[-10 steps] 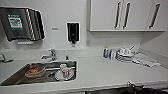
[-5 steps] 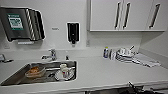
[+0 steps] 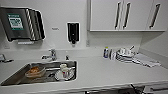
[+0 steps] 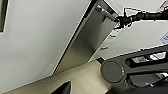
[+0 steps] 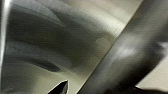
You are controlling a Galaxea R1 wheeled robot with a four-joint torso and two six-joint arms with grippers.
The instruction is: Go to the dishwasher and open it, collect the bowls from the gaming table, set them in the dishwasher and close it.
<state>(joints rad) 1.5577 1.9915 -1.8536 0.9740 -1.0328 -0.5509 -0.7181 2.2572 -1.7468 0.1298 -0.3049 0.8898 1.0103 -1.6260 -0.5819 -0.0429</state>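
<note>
While the right wrist view sits very close to the brushed steel front of the dishwasher (image 5: 62, 45), a thick bar handle (image 5: 120, 57) crosses it on a slant; whether the right pincer is wide or narrow cannot be told. From the left wrist view, the same steel panel (image 4: 85, 47) sits between white cabinet fronts (image 4: 37, 37), and the left pincer's state cannot be told either. Farther off, the white bench (image 3: 105, 72) carries a sink (image 3: 15, 77) holding dishes, then a tap (image 3: 52, 54), stacked plates (image 3: 125, 56), a dark soap dispenser (image 3: 73, 32) and wall cupboards (image 3: 112, 15).
</note>
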